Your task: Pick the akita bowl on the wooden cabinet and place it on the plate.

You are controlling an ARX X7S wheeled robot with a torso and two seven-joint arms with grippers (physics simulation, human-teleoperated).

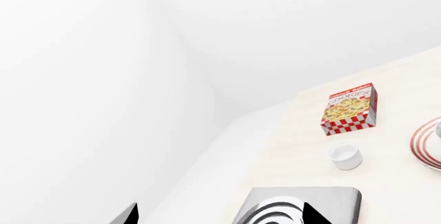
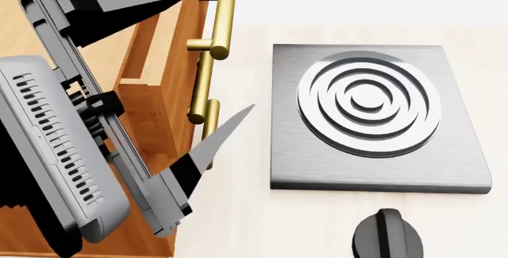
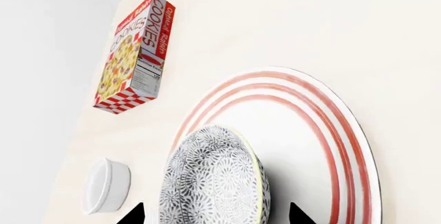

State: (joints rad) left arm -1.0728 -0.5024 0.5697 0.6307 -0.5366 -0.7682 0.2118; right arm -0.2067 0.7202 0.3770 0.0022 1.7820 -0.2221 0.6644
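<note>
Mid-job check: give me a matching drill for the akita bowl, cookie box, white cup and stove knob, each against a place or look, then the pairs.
Things:
1. akita bowl
2. cookie box
3. white cup
4. stove knob

Descriptions:
A. plain white, on the counter beside the plate
B. black, in front of the steel burner plate
C. red checkered base, lying flat on the counter
D. speckled, over the red-ringed plate between the right hand's fingertips

Pairs: 1-D, 2-C, 3-A, 4-B
</note>
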